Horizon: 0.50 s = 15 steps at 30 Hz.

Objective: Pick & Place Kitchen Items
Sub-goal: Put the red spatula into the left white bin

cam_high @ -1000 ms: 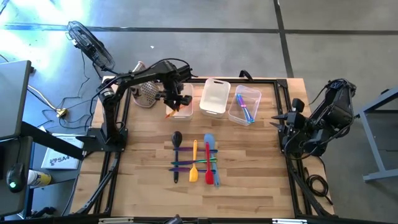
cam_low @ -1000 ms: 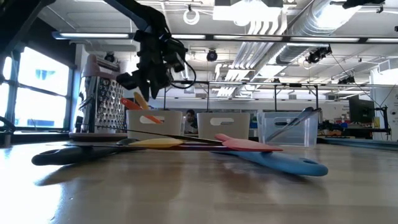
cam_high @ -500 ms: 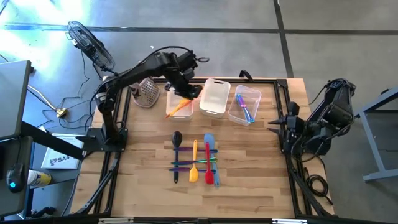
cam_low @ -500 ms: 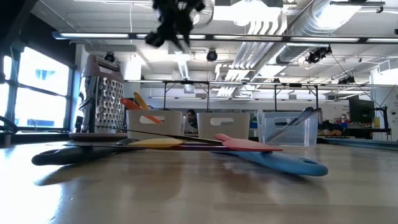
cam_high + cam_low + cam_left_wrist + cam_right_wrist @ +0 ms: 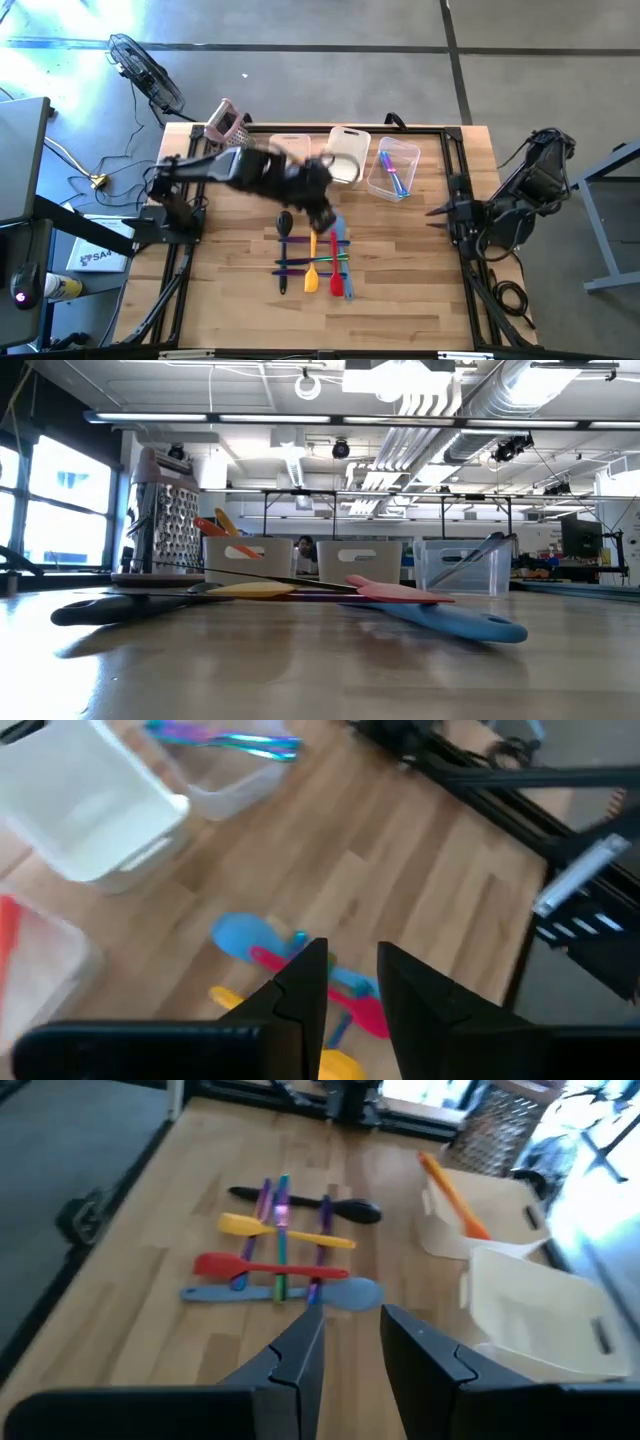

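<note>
Several slim utensils (image 5: 314, 256) lie crossed in a pile on the table's middle: a dark spoon (image 5: 284, 224), a yellow spatula (image 5: 312, 262), a red spatula (image 5: 335, 264), a blue spatula (image 5: 243, 935) and purple and green ones. An orange utensil (image 5: 455, 1204) leans in the left clear bin (image 5: 440, 1230). Blue and purple utensils (image 5: 392, 172) lie in the right bin (image 5: 405, 152). My left gripper (image 5: 352, 982) is open and empty above the pile's far end (image 5: 322, 200). My right gripper (image 5: 352, 1342) is open and empty at the table's right edge (image 5: 433, 213).
The middle bin (image 5: 345, 155) stands between the other two at the far edge. A metal box grater with a pink handle (image 5: 228, 122) lies at the far left. A black frame (image 5: 455, 170) runs round the table. Bare wood shows near the pile (image 5: 400, 300).
My left gripper has risen from the left bin and swung fast toward the table's near edge, over the pile. The orange utensil that was at its fingers now leans in the left bin. My right gripper has shifted a little toward the near edge.
</note>
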Motion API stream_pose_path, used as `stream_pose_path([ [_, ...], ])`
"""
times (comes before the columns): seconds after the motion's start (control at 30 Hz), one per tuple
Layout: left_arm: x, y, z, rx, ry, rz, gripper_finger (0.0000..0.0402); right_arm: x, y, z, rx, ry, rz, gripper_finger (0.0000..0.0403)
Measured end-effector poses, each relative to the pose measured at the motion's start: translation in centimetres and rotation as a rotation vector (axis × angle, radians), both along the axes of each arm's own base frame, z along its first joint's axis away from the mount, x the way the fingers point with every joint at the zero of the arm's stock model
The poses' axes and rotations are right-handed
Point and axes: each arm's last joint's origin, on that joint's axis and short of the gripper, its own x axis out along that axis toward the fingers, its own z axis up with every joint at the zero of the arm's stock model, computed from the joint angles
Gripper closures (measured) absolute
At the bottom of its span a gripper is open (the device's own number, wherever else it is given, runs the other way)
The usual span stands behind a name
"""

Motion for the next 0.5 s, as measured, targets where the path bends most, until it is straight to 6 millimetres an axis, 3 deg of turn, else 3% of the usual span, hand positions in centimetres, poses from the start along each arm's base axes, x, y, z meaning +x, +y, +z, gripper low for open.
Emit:
stream_pose_path([
  [0.2, 0.2, -5.7, -1.5, -0.102, -0.03, 0.026, 0.0316, 0.3, 0.5, -0.2, 0.086, 0.086, 0.103, 0.0309],
  [0.5, 0.9, -11.0, -4.6, -0.34, 0.018, 0.178, 0.0316, 2.9, 2.1, -1.6, 0.166, 0.256, 0.14, 0.0309],
])
